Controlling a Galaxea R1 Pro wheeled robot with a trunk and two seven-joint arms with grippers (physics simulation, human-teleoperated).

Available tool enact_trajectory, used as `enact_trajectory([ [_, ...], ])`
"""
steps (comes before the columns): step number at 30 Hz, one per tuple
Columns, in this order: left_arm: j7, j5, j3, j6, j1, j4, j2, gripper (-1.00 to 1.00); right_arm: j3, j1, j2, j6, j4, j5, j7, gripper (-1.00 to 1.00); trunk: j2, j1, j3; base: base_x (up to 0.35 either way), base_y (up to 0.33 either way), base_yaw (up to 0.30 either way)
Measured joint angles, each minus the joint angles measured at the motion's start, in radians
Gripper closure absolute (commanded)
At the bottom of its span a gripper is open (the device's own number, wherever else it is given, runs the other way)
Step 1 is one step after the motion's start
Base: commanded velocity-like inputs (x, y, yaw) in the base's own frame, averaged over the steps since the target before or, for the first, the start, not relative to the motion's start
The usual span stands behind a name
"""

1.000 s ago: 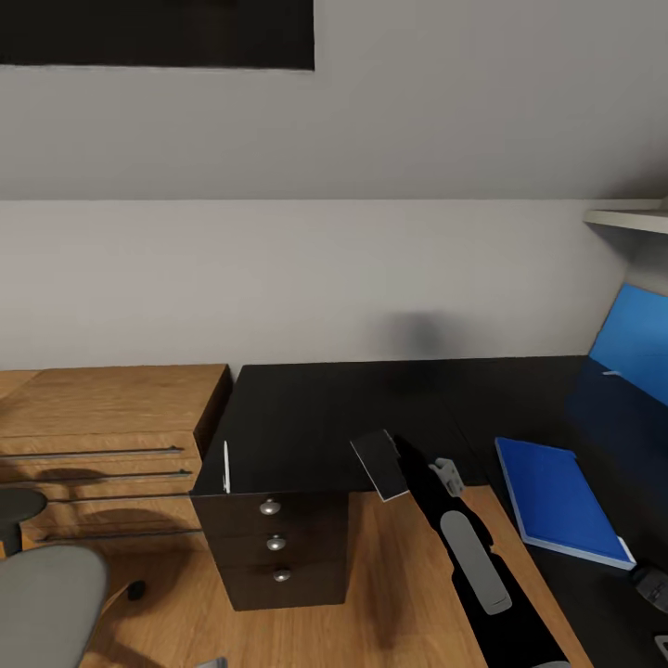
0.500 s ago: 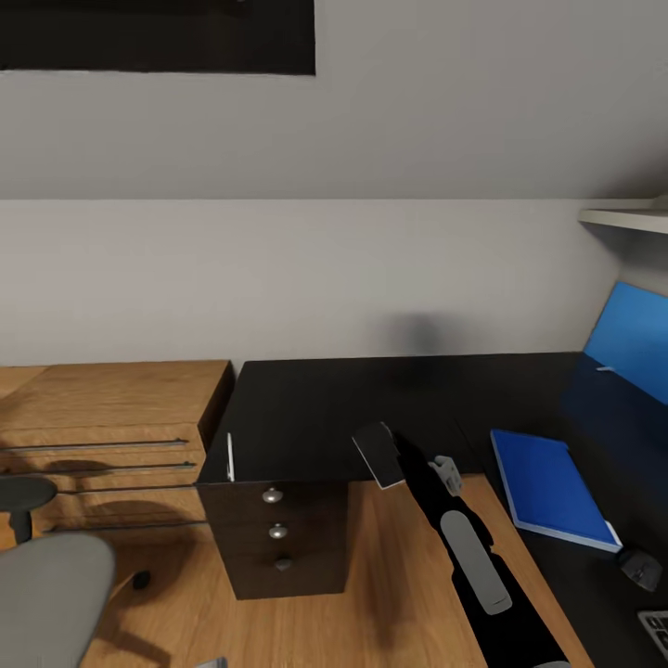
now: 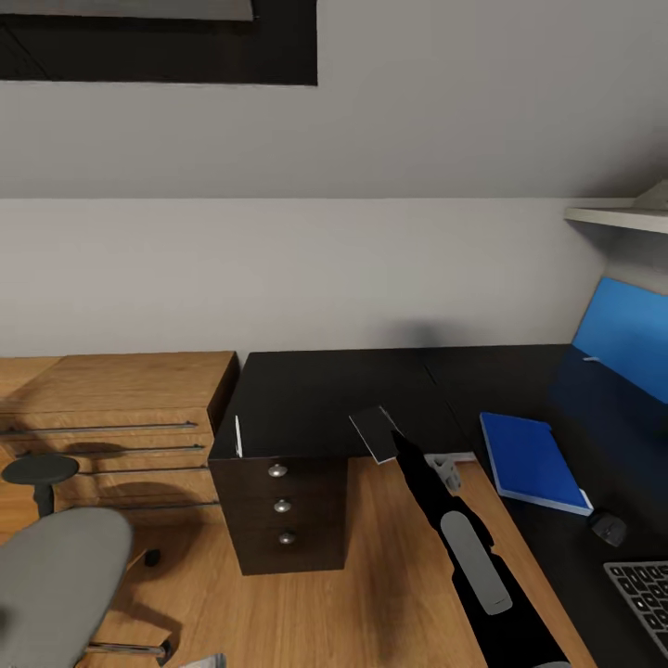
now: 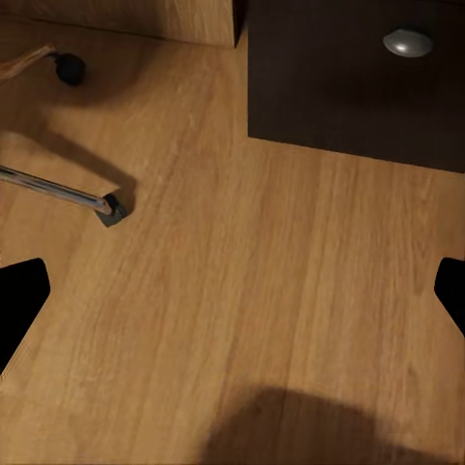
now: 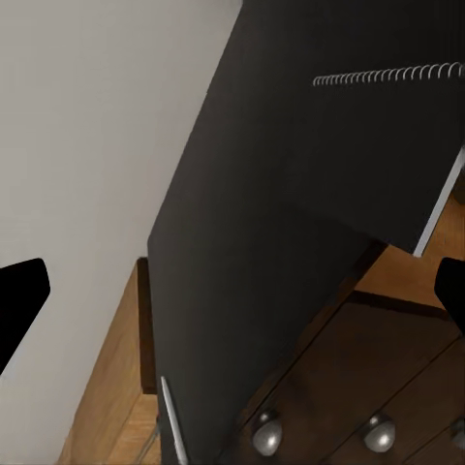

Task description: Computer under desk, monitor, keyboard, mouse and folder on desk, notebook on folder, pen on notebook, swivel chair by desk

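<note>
A home office corner in a bedroom: glossy black tabletop (image 3: 325,399) against a plain pale wall, drawer unit (image 3: 283,510) with round silver knobs, light-wood cabinet (image 3: 111,408) beside it, warm wood floor (image 3: 371,594). A grey swivel chair (image 3: 56,584), a keyboard (image 3: 645,594), a mouse (image 3: 608,527) and a blue folder (image 3: 532,461) mark it as a study spot.
</note>
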Motion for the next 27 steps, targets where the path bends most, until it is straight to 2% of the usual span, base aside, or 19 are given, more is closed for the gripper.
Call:
enact_trajectory([
  [5,-0.001,0.000,0.001,0.000,0.000,-0.035,-0.002,-1.00,-0.001,0.000,-0.003,-0.001,0.003,0.001,0.002,-1.00,0.000,0.000,0.000,-0.006,0.000,0.000],
  [19,0.000,0.002,0.004,0.006,0.000,-0.072,-0.003,-1.00,-0.002,0.001,-0.009,0.003,0.038,0.002,0.002,-1.00,-0.098,0.054,-0.044,-0.001,0.000,0.000],
  [24,-0.002,0.015,0.005,0.017,0.000,-0.147,-0.007,-1.00,-0.006,0.001,-0.008,0.004,0.079,0.002,0.003,-1.00,-0.133,0.073,-0.059,0.000,0.000,0.000],
  [27,-0.004,0.032,0.006,0.052,0.001,-0.223,-0.019,-1.00,-0.008,0.001,-0.008,0.004,0.100,0.001,0.005,-1.00,-0.154,0.084,-0.069,0.000,0.000,0.000],
])
